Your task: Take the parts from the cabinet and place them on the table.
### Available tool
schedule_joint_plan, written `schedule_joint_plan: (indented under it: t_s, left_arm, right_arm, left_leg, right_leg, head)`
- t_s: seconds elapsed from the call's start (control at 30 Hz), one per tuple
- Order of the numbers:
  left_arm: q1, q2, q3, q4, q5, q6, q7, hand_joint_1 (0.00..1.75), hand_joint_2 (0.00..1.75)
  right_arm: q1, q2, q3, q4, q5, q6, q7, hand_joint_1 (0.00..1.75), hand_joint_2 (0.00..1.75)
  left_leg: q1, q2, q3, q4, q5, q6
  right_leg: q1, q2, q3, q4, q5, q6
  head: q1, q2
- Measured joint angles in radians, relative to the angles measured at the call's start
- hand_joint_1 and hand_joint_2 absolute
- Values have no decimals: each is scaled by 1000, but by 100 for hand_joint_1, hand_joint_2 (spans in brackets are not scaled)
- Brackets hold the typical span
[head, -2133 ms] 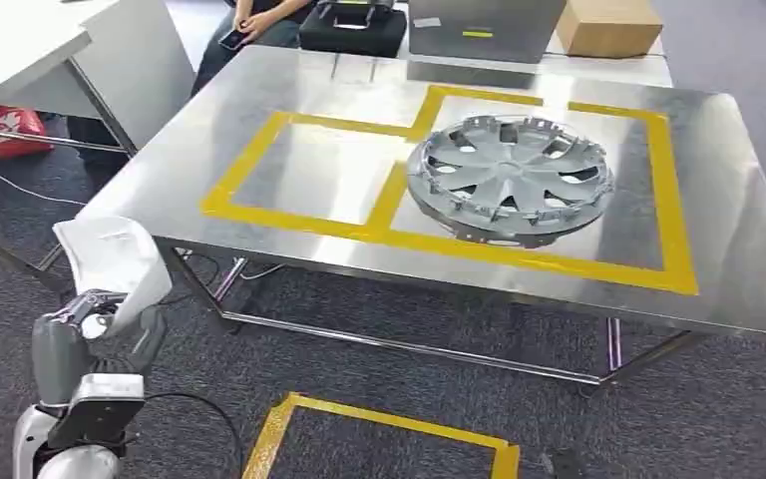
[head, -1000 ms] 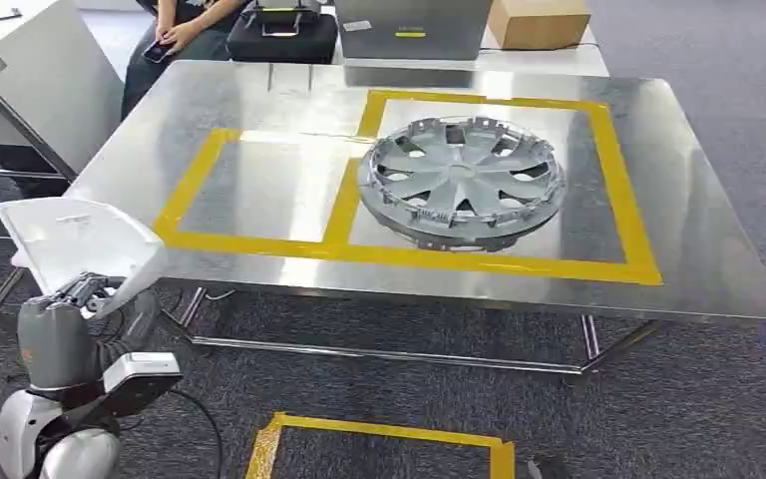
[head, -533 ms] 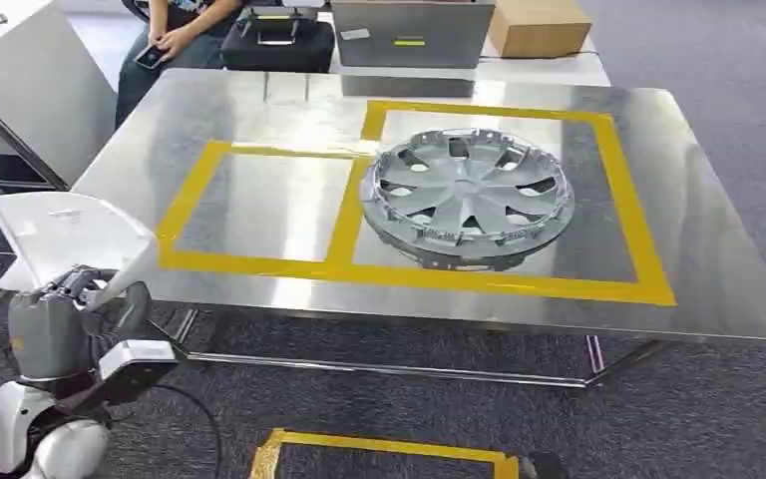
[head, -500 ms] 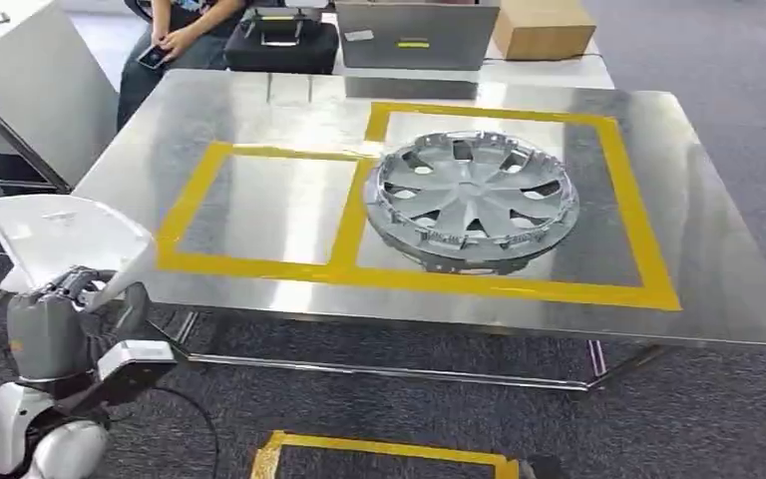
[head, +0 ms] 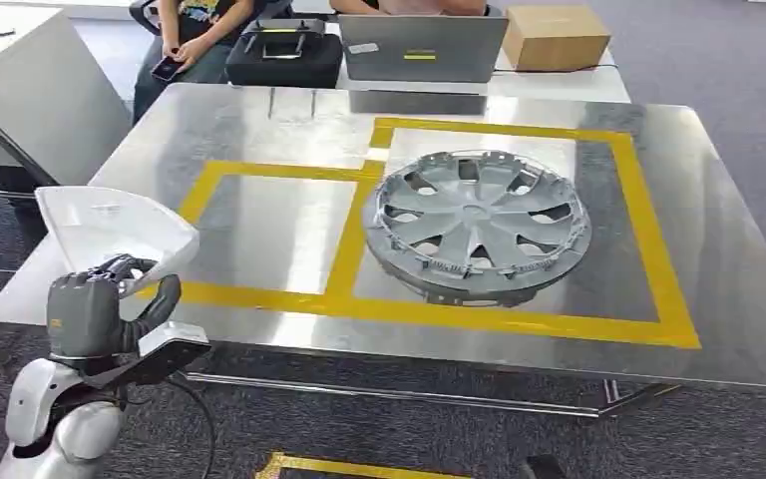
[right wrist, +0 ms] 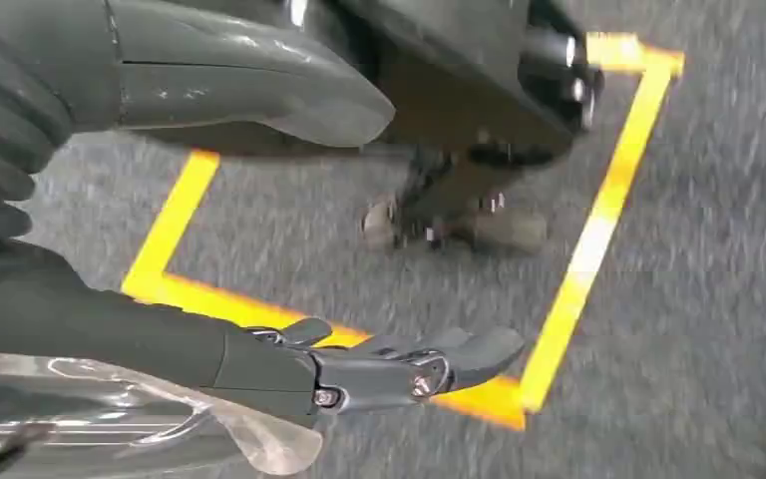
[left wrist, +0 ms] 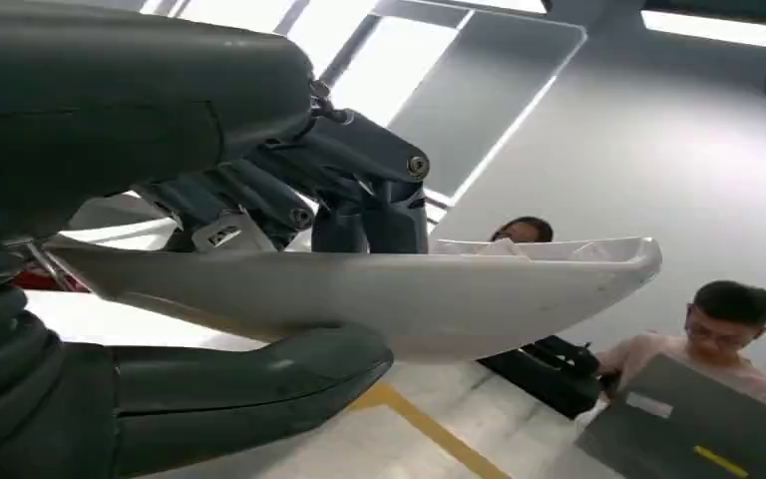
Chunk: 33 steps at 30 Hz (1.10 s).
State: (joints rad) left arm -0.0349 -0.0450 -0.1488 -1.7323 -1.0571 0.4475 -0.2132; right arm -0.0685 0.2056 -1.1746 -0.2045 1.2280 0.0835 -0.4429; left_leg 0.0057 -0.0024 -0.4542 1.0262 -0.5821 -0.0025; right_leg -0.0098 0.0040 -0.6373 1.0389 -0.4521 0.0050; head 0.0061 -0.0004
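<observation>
My left hand [head: 100, 314] grips a white curved plastic part [head: 115, 228] at the front left corner of the steel table [head: 738, 299]. In the left wrist view the thumb [left wrist: 249, 374] lies under the white part [left wrist: 379, 294] and the fingers [left wrist: 349, 185] press on its upper side. A silver hubcap [head: 479, 225] lies in the right yellow-taped box on the table. The left taped box [head: 269, 230] is bare. My right hand [right wrist: 209, 349] hangs over the carpet, fingers stretched out, holding nothing.
Behind the table stand a grey laptop [head: 421, 48], a black case [head: 284, 52] and a cardboard box [head: 557, 36]; people sit there. A white desk [head: 30, 95] is at the left. Yellow tape [right wrist: 598, 200] marks a square on the floor.
The camera has moved nearer the table. My left hand has risen with the white part, which now overlaps the table's front left corner. The hubcap has not moved on the table.
</observation>
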Motion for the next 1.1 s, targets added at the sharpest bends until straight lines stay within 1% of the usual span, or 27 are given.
schedule_joint_plan:
  t_s: [0.03, 0.07, 0.13, 0.17, 0.2, 0.23, 0.27, 0.3, 0.33, 0.37, 0.4, 0.43, 0.47, 0.5, 0.53, 0.63, 0.7, 0.73, 0.87, 0.97, 1.1]
  left_arm:
    - [-2, 2, -1, 1, -5, -1, 1, 175, 175]
    - [-5, 5, -3, 3, -9, -2, 3, 175, 175]
    - [-6, 7, -6, 8, -14, -3, 6, 175, 175]
    - [-6, 8, -9, 11, -15, -5, 7, 175, 175]
    - [-6, 10, -12, 14, -20, -5, 8, 175, 175]
    - [-6, 11, -14, 16, -24, -5, 8, 175, 175]
    - [-6, 13, -16, 18, -24, -5, 9, 175, 175]
    - [-6, 15, -18, 18, -26, -5, 11, 175, 175]
    - [-6, 16, -19, 18, -26, -5, 12, 175, 175]
    - [-8, 18, -20, 19, -27, -5, 15, 175, 175]
    - [-10, 18, -22, 21, -30, -7, 16, 175, 175]
    - [-10, 18, -24, 21, -33, -11, 17, 175, 175]
    - [-12, 18, -26, 23, -35, -20, 18, 175, 175]
    - [-16, 23, -27, 26, -38, -30, 18, 175, 175]
    - [-22, 25, -27, 29, -43, -38, 19, 175, 175]
    - [-36, 32, -28, 44, -63, -63, 25, 175, 175]
    - [-70, 40, -33, 74, -99, -94, 47, 175, 175]
    - [-93, 47, -36, 97, -114, -111, 60, 175, 175]
    - [-200, 68, -39, 202, -142, -166, 81, 175, 175]
    - [-281, 85, -51, 301, -202, -209, 94, 175, 175]
    - [-373, 93, -80, 435, -266, -236, 108, 175, 175]
  right_arm:
    - [-2, 0, 0, 0, 0, 0, 0, 0, 175]
    - [-3, 0, 0, 0, 0, -1, 0, 0, 175]
    - [-3, 0, 0, 0, 1, 0, 0, 0, 175]
    - [-2, 0, 1, 0, 1, 0, 1, 0, 175]
    - [-1, 0, 1, 0, 2, -1, 2, 0, 175]
    - [-1, 0, 1, 0, 2, 0, 2, 0, 175]
    - [-1, 0, 1, 0, 2, 0, 2, 0, 175]
    - [-2, 0, 2, 0, 2, -1, 2, 0, 175]
    - [-1, 0, 2, 1, 2, 0, 2, 0, 175]
    - [-3, 0, 3, 2, 3, -1, 2, 0, 175]
    - [-3, 0, 5, 2, 3, -1, 3, 0, 175]
    - [-3, 0, 8, 2, 5, -1, 4, 0, 175]
    - [-2, 0, 8, 2, 7, 0, 5, 0, 175]
    - [-2, 0, 10, 2, 11, 0, 6, 0, 175]
    - [-3, 0, 13, 2, 12, 0, 8, 0, 175]
    - [-6, 0, 20, 2, 21, 3, 11, 0, 175]
    - [-12, 0, 27, 3, 34, 11, 18, 0, 175]
    - [-16, 0, 32, 3, 40, 14, 21, 0, 175]
    - [-30, 0, 50, 3, 54, 21, 31, 0, 175]
    - [-39, 0, 65, 3, 64, 30, 40, 0, 175]
    - [-56, -10, 87, 3, 84, 84, 56, 0, 175]
  left_leg:
    - [1, 0, -20, 44, -1, -4]
    - [1, 0, -57, 110, -20, -9]
    - [3, 0, -138, 241, -97, -18]
    - [3, 0, -173, 285, -121, -20]
    - [3, 0, -188, 287, -111, -21]
    - [3, 0, -182, 248, -70, -20]
    - [3, 0, -159, 173, -10, -16]
    - [2, 0, -130, 86, 50, -10]
    - [1, 0, -110, 14, 90, -5]
    - [-5, 0, -113, 8, 55, -3]
    - [-7, 0, -117, 5, 47, 2]
    - [-5, -1, -116, -1, 83, 3]
    - [-4, 0, -114, -1, 79, -10]
    - [-6, -1, -114, 0, 85, 0]
    - [-7, -1, -115, 0, 84, 2]
    - [-7, -1, -115, 0, 85, 4]
    - [-8, -2, -115, 0, 85, 5]
    - [-9, -2, -116, 0, 85, 8]
    - [-9, -2, -116, 1, 85, 9]
    - [-9, -2, -116, 1, 85, 9]
    - [-9, -1, -116, 1, 86, 9]
  right_leg:
    - [-1, 0, 7, -6, -2, -3]
    - [-1, 0, 11, -9, -5, -8]
    - [0, 1, 16, -9, -13, -15]
    - [0, 2, 19, -9, -16, -16]
    - [0, 4, 23, -9, -20, -16]
    - [1, 6, 29, -9, -23, -15]
    - [1, 8, 37, -9, -27, -14]
    - [1, 10, 44, -9, -30, -12]
    - [1, 10, 45, -10, -32, -9]
    - [3, 11, 44, -9, -31, -4]
    - [2, 11, 38, -9, -32, 3]
    - [4, 10, 36, -6, -40, 7]
    - [4, 10, 36, -8, -48, -13]
    - [5, 9, 41, -8, -37, -6]
    - [3, 9, 42, -12, -37, 4]
    - [3, 9, 46, -19, -33, 9]
    - [2, 9, 47, -21, -31, 11]
    - [1, 9, 47, -23, -30, 14]
    - [1, 10, 47, -23, -28, 16]
    - [1, 10, 46, -23, -28, 17]
    - [1, 10, 46, -23, -28, 17]
  head:
    - [0, 0]
    - [-2, 0]
    - [0, 0]
    - [0, 0]
    - [0, 0]
    - [-1, 0]
    - [-1, 0]
    - [-1, 0]
    - [-1, 0]
    - [1, 0]
    - [-1, 0]
    - [2, 0]
    - [2, 0]
    - [2, 0]
    - [0, 0]
    - [2, 0]
    - [2, 0]
    - [1, 0]
    - [1, 0]
    - [2, 0]
    - [1, 0]
